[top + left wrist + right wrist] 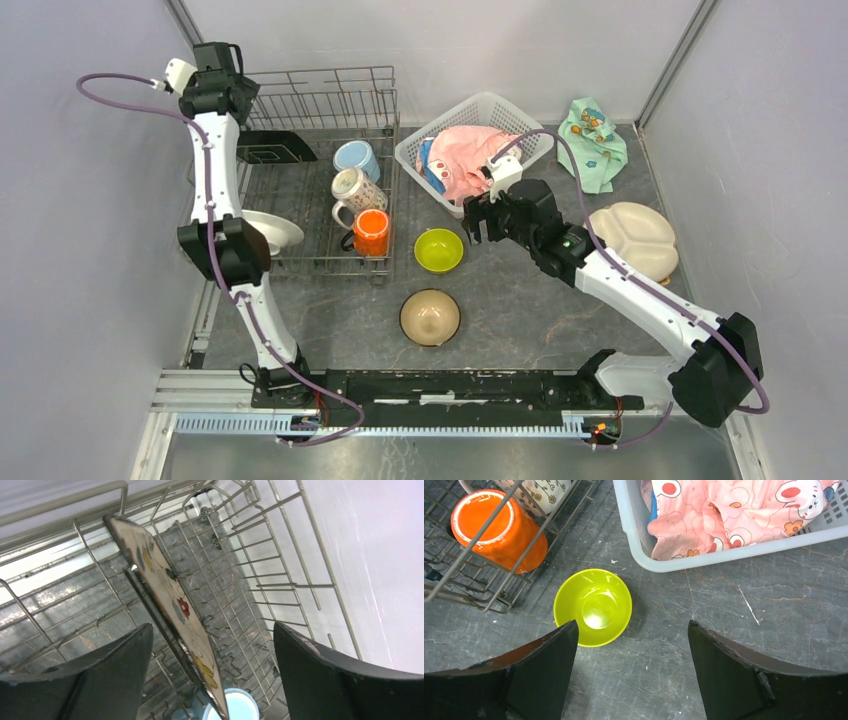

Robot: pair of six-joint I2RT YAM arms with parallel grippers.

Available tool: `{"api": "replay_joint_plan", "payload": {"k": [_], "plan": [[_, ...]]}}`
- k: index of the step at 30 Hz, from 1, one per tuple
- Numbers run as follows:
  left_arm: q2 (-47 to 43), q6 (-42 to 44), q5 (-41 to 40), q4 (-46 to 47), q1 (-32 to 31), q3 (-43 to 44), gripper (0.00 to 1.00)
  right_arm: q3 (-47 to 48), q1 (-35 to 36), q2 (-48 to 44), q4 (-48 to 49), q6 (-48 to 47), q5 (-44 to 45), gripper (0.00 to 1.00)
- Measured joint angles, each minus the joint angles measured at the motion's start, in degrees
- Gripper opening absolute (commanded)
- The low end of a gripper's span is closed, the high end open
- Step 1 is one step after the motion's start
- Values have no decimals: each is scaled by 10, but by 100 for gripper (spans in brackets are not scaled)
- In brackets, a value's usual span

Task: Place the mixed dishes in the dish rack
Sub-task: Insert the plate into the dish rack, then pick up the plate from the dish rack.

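Grey veined counter [520, 300], pale walls. The left wrist view shows the floral plate [172, 605] upright in the dish rack [280, 562]. Left tool [212, 626] and right tool [632, 622] are spread.

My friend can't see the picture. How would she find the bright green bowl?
Start at the grey wire dish rack on the table's left side. Just past its right wall, beside the orange mug in the rack, the lime-green bowl sits on the tabletop. The tan bowl next to it is dull; this one is bright yellow-green.
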Motion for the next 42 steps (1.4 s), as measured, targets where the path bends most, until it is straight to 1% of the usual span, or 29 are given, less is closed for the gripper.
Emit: {"api": "replay_joint_plan", "payload": {"k": [4,9,12,15,17,20,21,23,24,25,26,30,34,37,42], "plan": [[-35,57,23,6,0,-8,100,31,0,11,-21,10,-1,87],[-96,97,40,-8,-14,-33,100,52,-1,15,-42,29,-6,85],[-126,116,30,-33,-35,-44,100,68,-1,23,-56,35,-9,85],[-161,120,9,-68,-50,-76,100,84,-1,38,-68,39,-16,85],[-180,113,-9,-102,-52,-94,100,93,-1,45,-74,40,-19,84],[-209,99,-18,-160,-37,-120,99,99,-1,50,-79,42,-20,84],[-217,90,-18,-184,-28,-124,94,99,-1,50,-80,43,-20,84],[-231,73,-18,-219,-14,-129,79,99,-1,50,-80,44,-22,84],[-244,63,-14,-231,-4,-139,73,99,-1,50,-80,44,-22,84],[-256,50,-8,-239,2,-150,67,99,-1,50,-80,44,-22,84],[-276,38,4,-243,10,-172,65,99,-1,50,-79,44,-22,84],[-337,6,52,-275,31,-236,61,99,-1,49,-78,44,-23,83],[-366,-14,67,-283,32,-297,58,93,-1,39,-67,42,-24,83],[-355,-33,71,-290,32,-318,58,86,-1,30,-63,40,-27,83],[-309,-45,78,-289,32,-317,58,79,-1,28,-56,35,-27,83]]}}
